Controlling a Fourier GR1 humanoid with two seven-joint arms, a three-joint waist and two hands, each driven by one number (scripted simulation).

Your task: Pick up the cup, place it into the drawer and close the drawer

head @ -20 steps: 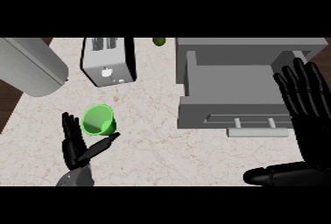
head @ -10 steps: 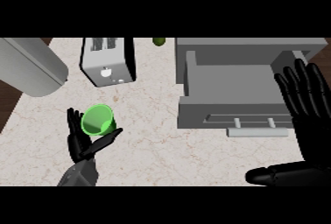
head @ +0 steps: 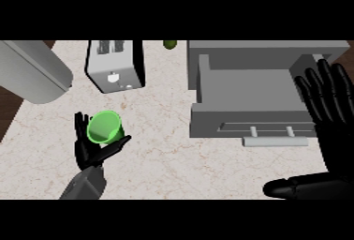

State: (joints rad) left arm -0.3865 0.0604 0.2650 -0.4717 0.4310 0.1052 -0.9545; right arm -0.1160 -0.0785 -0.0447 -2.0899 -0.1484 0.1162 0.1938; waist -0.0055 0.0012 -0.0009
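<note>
Between open fingers (head: 80,125) and thumb of the left hand (head: 93,153) sits the green cup (head: 105,127)

Veined stone counter (head: 180,159), glossy plastic cup (head: 104,126), metal toaster (head: 114,65); matt grey drawer (head: 249,89)

Our left hand (head: 93,151) and right hand (head: 330,112) are plain black, long and slender; our left forearm (head: 84,185) is dark grey.

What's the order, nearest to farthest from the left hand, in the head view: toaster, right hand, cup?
1. cup, right at the left hand itself.
2. toaster, behind the hand, toward the counter's back.
3. right hand, far across, at the view's right edge.
</note>
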